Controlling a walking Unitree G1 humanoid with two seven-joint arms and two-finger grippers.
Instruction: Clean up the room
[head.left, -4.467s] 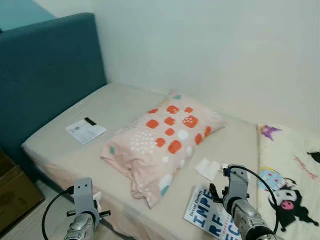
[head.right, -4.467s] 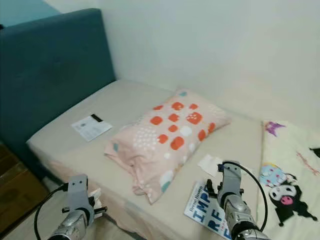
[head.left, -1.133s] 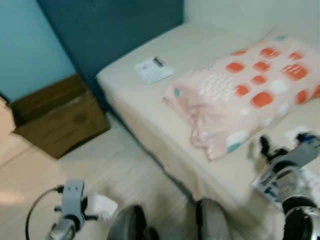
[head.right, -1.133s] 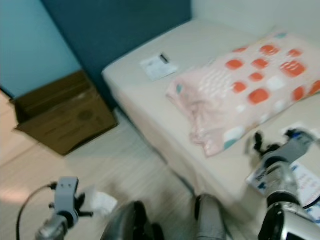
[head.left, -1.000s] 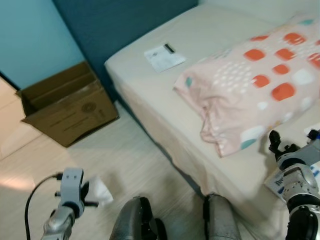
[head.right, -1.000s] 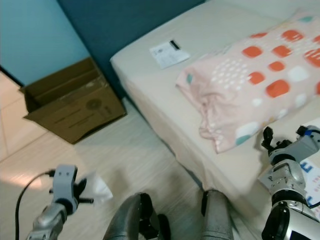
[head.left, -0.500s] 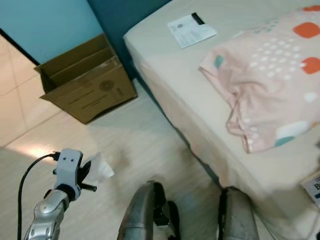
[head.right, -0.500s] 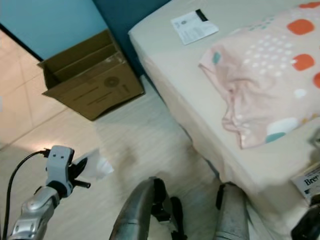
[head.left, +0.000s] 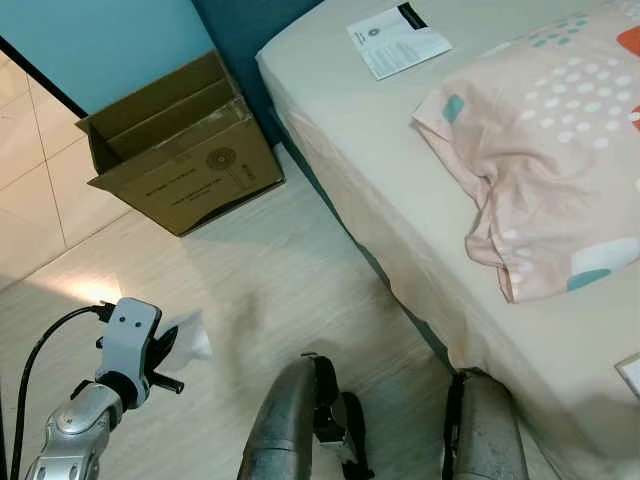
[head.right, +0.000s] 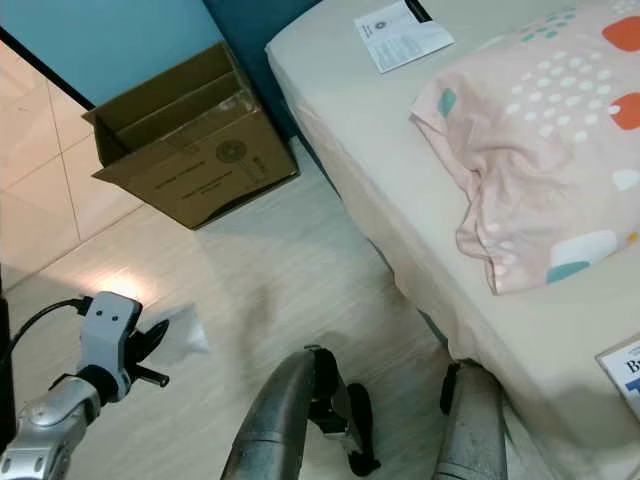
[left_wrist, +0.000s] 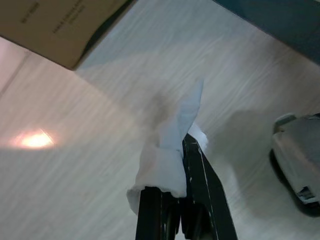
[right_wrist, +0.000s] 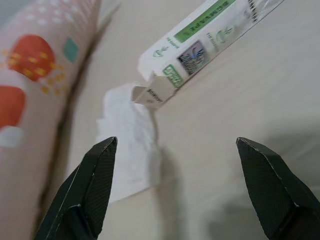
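- One crumpled white tissue (left_wrist: 172, 150) sits pinched between the closed black fingers (left_wrist: 200, 195) of the left end effector (head.left: 168, 352), low at the near left above the pale wood-look floor (head.left: 270, 300).
- Farther off on the left, an open brown cardboard box (head.left: 180, 150) stands on the floor, beside the corner of the bed (head.left: 350, 130) and against the light blue wall (head.left: 110, 40); the tissue is well apart from it.
- At the near middle, the robot's two grey legs (head.left: 290, 430) stand on the floor just beside the bed's edge.
- On the far part of the beige mattress lies a white printed leaflet (head.left: 398, 38) with a black strip at one corner.
- To the right of the leaflet, a pink pillow (head.left: 550, 150) with white dots and orange and teal patches lies across the bed, its open end hanging toward the near edge.
- At the far right, the right end effector (right_wrist: 175, 185) hovers over the mattress with its fingers (right_wrist: 90, 185) spread wide and holding nothing; a second flat white tissue (right_wrist: 130, 145) and a white-and-green carton (right_wrist: 205, 35) lie beneath it, the carton's open flap overlapping the tissue, the pillow just beside them.
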